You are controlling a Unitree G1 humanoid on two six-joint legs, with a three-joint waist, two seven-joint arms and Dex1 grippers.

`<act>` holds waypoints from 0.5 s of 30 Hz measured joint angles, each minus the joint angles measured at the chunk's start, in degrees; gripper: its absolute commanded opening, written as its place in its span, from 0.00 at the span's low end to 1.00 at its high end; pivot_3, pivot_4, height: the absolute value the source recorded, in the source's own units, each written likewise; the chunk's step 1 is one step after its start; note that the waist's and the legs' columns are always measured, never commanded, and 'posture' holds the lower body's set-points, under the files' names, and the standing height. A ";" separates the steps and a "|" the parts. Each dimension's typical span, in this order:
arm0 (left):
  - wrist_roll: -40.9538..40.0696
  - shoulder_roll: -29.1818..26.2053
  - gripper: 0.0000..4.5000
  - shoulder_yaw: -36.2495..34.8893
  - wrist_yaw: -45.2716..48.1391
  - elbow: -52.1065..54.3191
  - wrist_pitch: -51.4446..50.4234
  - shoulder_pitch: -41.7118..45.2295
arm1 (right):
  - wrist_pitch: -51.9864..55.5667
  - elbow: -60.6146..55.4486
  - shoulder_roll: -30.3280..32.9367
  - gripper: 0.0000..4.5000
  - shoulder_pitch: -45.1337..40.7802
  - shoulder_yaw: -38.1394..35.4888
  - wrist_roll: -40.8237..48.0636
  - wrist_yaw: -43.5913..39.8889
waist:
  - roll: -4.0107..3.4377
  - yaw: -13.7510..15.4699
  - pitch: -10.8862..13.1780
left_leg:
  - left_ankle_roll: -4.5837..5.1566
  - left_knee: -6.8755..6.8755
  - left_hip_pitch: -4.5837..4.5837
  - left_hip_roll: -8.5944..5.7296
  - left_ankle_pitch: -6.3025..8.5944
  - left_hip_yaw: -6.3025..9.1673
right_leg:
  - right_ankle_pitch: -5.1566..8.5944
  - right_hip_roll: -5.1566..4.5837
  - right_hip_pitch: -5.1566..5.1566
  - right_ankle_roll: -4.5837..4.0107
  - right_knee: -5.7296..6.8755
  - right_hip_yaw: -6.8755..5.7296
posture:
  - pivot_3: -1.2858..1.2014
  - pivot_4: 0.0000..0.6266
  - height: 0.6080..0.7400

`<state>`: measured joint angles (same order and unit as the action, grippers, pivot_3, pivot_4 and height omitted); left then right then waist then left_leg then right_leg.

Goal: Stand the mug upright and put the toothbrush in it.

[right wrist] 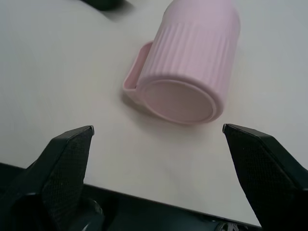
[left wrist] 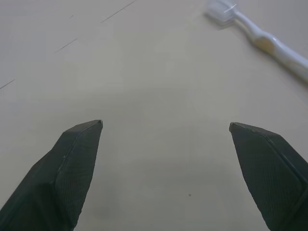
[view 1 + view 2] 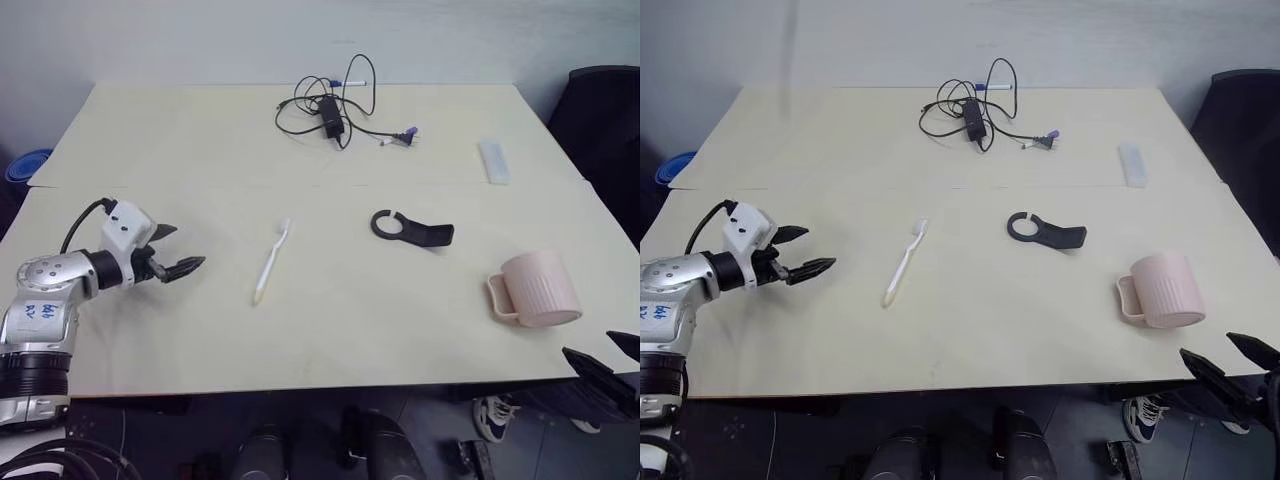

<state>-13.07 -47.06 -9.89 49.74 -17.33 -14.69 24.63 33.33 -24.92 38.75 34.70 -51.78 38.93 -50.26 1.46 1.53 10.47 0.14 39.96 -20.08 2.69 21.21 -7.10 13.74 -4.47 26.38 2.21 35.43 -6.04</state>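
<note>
Mug (image 3: 535, 288): on its side at the desk's near right edge, handle to the robot's left, pale end facing the near edge.
Toothbrush (image 3: 271, 261): flat on the desk (image 3: 180, 140), left of centre, bristle head at the far end; well apart from the mug.
Left gripper (image 3: 176, 251): over the desk's near left, fingers (image 2: 72, 163) spread wide, empty, pointing toward the toothbrush, not touching it.
Right gripper (image 1: 156, 137): at the near right edge, fingers spread wide, empty, mug just ahead between them, untouched.
Black hook (image 3: 411, 229): mid-desk, between toothbrush and mug.
Cables (image 3: 335, 112): tangled at the far centre.
White bar (image 3: 493, 161): far right.
</note>
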 measured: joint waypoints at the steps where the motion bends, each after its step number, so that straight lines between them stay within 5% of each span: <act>1: 0.15 0.15 0.99 0.17 -0.05 -0.62 0.45 0.27 | -0.14 -0.36 -0.12 1.00 0.58 0.07 -0.01 -0.21 | 0.00 0.00 0.00 | 0.00 0.00 0.01 0.00 0.00 -0.01 | 0.00 0.00 0.00 0.00 0.00 0.01 | 0.52 0.24 1.00; 15: -0.04 1.39 0.99 1.04 -0.70 -0.97 -2.73 1.61 | -0.57 -1.50 -0.76 1.00 0.83 0.03 -0.05 1.11 | 0.00 -0.12 0.00 | -0.01 0.00 0.02 0.01 -0.01 -0.02 | 0.00 0.01 0.00 0.00 0.04 0.01 | 0.52 0.24 1.00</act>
<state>-13.12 -45.67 -8.86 49.04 -18.30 -17.42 26.24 32.76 -26.42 37.99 35.53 -51.74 38.88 -49.15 1.46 1.42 10.47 0.13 39.96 -20.06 2.70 21.21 -7.12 13.74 -4.46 26.38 2.22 35.46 -6.02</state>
